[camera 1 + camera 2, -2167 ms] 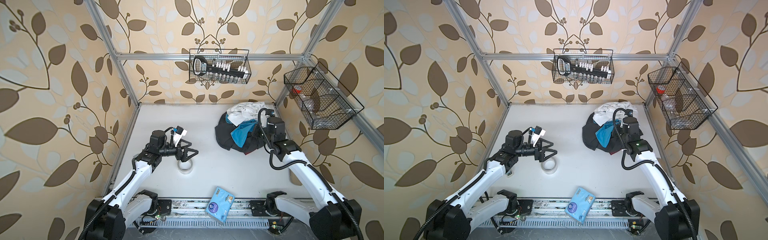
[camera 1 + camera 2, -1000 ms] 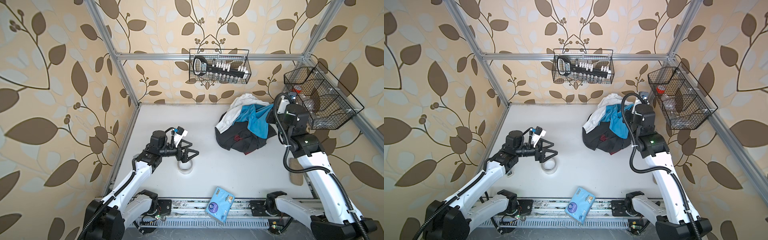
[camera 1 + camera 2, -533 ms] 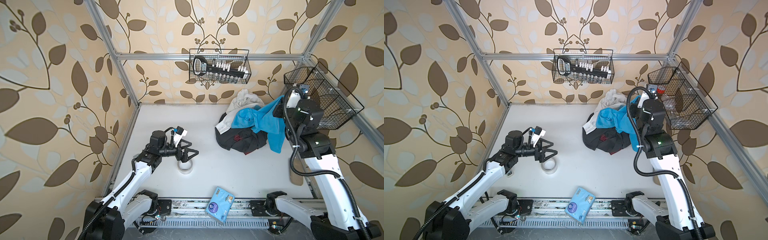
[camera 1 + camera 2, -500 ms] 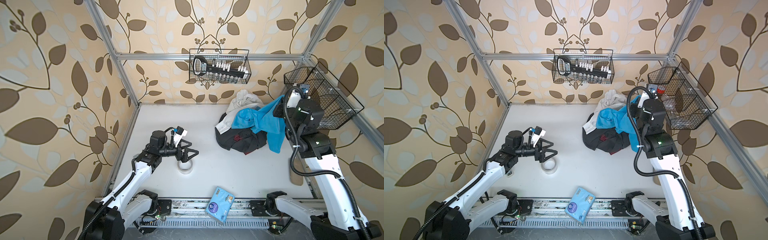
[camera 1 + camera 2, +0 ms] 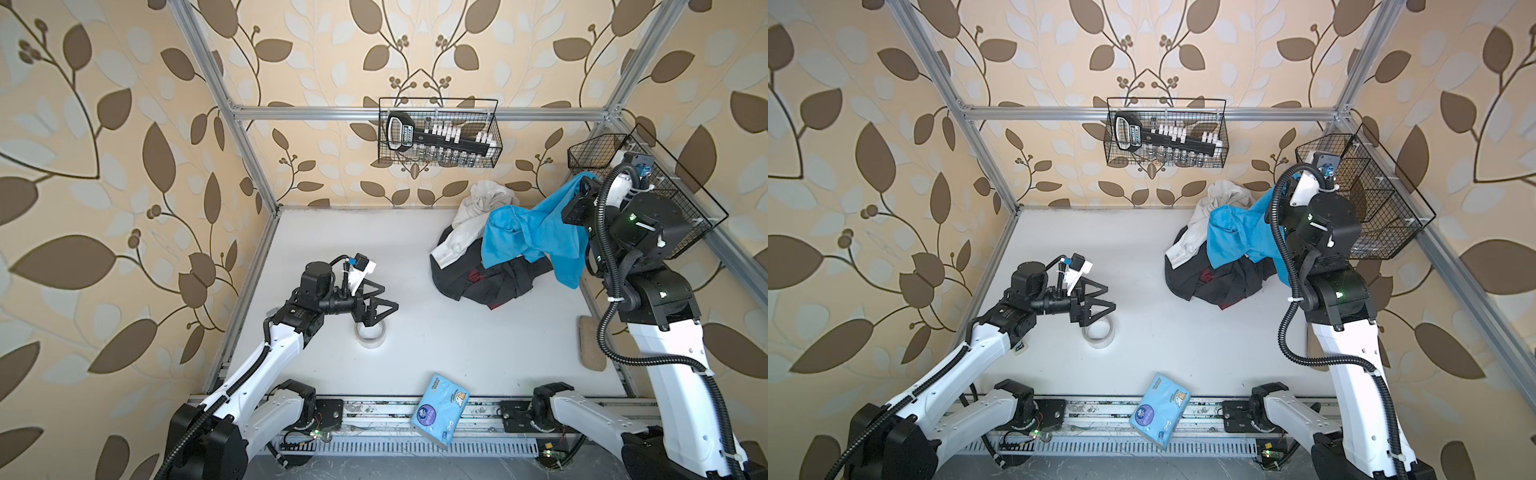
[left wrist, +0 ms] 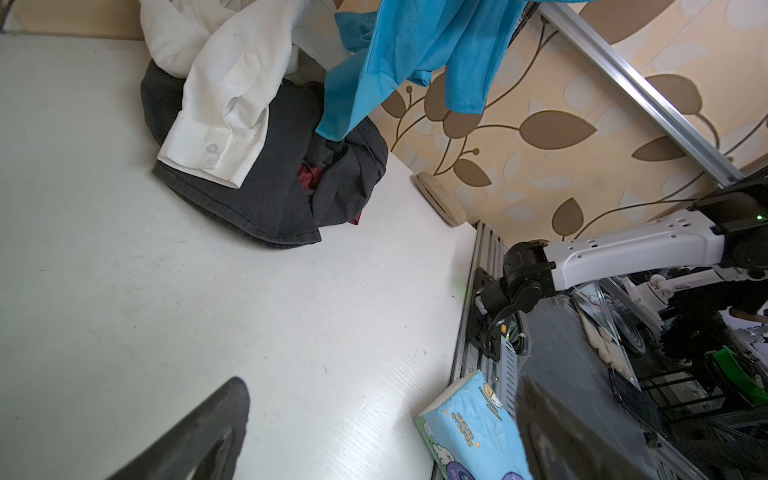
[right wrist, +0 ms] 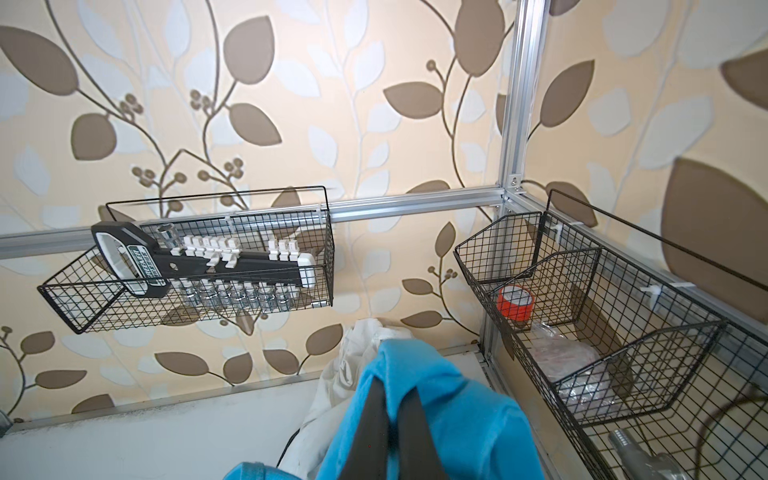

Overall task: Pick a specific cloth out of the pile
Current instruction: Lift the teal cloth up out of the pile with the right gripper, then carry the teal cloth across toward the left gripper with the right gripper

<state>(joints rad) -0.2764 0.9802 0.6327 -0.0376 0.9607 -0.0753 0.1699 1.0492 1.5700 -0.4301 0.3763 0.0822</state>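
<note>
The cloth [image 5: 532, 237] [image 5: 1237, 237] is a turquoise-blue garment. It hangs from my right gripper [image 7: 392, 386], which is shut on a fold of it, high up near the right wall basket. Its lower end [image 6: 345, 112] still trails onto the pile [image 5: 486, 282] [image 5: 1221, 286], a heap of white shirt [image 6: 224, 83] over dark grey-black clothing with a red patch. In both top views my left gripper [image 5: 388, 297] [image 5: 1111, 297] hovers open at mid-left, holding nothing, well apart from the pile.
A clear tape roll [image 5: 370, 332] lies under the left gripper. A blue tissue pack [image 5: 440, 409] sits at the front edge. A beige pad [image 5: 592, 349] lies by the right wall. Wire baskets hang on the back wall [image 5: 440, 137] and the right wall [image 7: 623, 332].
My right gripper has risen and swung back toward the right wall, drawing the turquoise cloth up out of the pile. The left arm has not moved.
</note>
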